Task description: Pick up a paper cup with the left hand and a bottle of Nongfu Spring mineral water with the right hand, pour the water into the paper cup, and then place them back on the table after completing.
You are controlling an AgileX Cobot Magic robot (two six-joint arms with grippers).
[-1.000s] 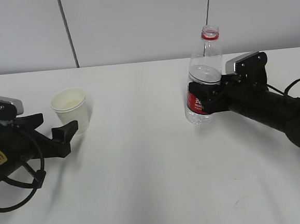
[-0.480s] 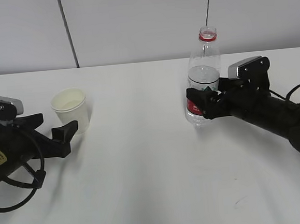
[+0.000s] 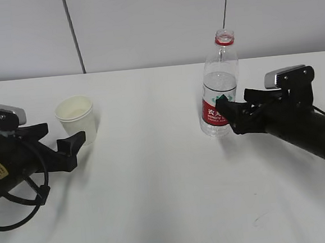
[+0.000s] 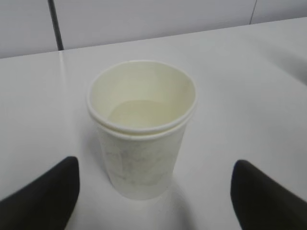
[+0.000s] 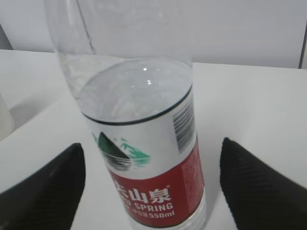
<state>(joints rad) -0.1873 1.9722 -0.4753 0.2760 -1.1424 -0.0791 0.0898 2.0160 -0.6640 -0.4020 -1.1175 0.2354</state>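
The paper cup (image 3: pixel 76 118) stands upright on the white table (image 3: pixel 156 178) at the left. My left gripper (image 3: pixel 61 136) is open just short of it, touching nothing. In the left wrist view the cup (image 4: pixel 141 129) stands ahead of the two black fingertips (image 4: pixel 45 194). The Nongfu Spring bottle (image 3: pixel 220 91) stands upright and uncapped, with a red label and water to about mid-height. My right gripper (image 3: pixel 236 114) is open just right of it. In the right wrist view the bottle (image 5: pixel 144 139) stands between the spread fingertips (image 5: pixel 259 187), clear of both.
A grey-white wall with a dark vertical seam (image 3: pixel 73 33) runs along the table's far edge. Bare tabletop lies between the cup and the bottle and toward the front. A black cable (image 3: pixel 23 205) loops under the left arm.
My right gripper has let go of the bottle, opened and drawn back to the right. The bottle now stands free on the table. The left arm and cup have not moved.
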